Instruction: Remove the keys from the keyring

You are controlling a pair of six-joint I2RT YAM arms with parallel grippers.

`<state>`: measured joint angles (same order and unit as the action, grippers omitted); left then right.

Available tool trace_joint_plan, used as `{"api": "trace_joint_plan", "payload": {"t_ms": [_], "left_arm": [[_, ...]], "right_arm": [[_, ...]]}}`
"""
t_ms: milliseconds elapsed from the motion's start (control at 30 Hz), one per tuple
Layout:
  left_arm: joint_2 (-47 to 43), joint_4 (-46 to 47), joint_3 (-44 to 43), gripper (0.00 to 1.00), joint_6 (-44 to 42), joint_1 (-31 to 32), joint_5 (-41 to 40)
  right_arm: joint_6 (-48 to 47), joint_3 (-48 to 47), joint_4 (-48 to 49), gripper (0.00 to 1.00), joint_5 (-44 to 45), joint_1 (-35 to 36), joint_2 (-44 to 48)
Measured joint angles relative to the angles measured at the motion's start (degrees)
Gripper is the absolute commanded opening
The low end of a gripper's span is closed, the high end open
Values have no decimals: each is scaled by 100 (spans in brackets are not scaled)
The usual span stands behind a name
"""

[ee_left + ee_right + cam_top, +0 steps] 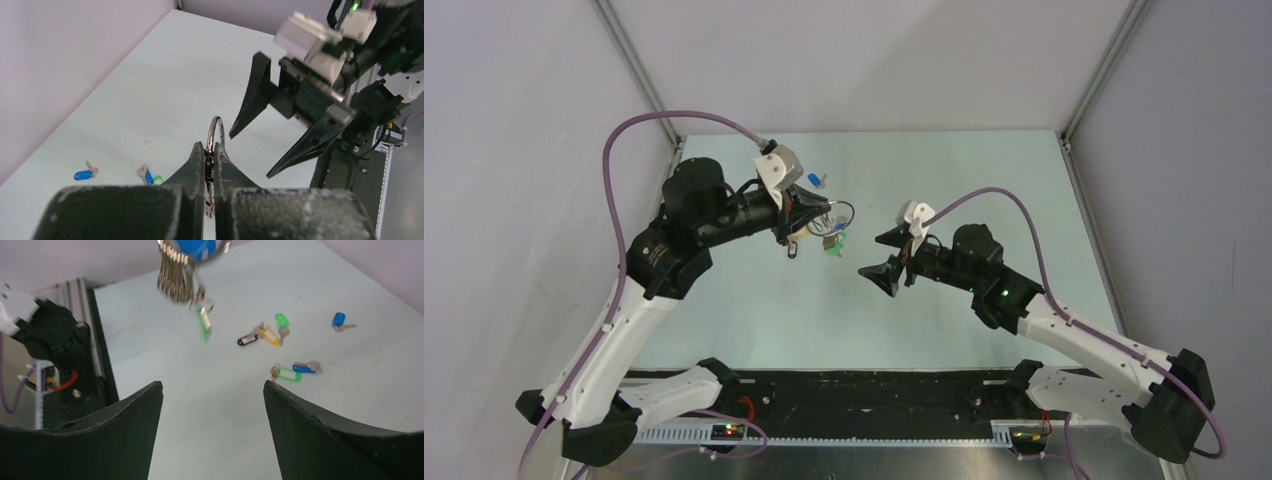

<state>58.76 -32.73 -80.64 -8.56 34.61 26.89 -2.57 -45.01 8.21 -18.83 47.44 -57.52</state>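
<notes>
My left gripper [809, 217] is shut on the keyring [841, 212], a thin silver ring held upright above the table. In the left wrist view the ring [216, 134] sticks up from between the closed fingertips [198, 156]. A bunch of silver keys [176, 276] with a blue tag and a green tag [204, 326] hangs from it at the top of the right wrist view. My right gripper [886, 266] is open and empty, a short way right of the ring and pointing at it. It also shows in the left wrist view [252, 155].
Loose tagged keys lie on the pale table: a blue one [816, 180] at the back, a black, yellow and green group [265, 334], and a green and blue pair [295, 371]. A black rail [874, 390] runs along the near edge.
</notes>
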Motion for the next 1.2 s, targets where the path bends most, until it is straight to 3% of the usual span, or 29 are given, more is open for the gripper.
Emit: {"api": "trace_joint_plan", "payload": {"t_ms": [500, 867, 1000, 1100, 1200], "left_arm": [[-140, 337, 142, 0, -17, 0, 87], [-387, 435, 654, 0, -496, 0, 369], [-339, 431, 719, 0, -645, 0, 577], [-315, 435, 719, 0, -691, 0, 717], [-282, 437, 719, 0, -708, 0, 837]], "right_arm": [[-678, 444, 2105, 78, 42, 227, -1001], [-850, 225, 1716, 80, -343, -203, -188], [-802, -229, 1517, 71, -603, -396, -164], [-798, -564, 1392, 57, -839, -389, -284], [-754, -780, 1316, 51, -1029, -343, -450]]}}
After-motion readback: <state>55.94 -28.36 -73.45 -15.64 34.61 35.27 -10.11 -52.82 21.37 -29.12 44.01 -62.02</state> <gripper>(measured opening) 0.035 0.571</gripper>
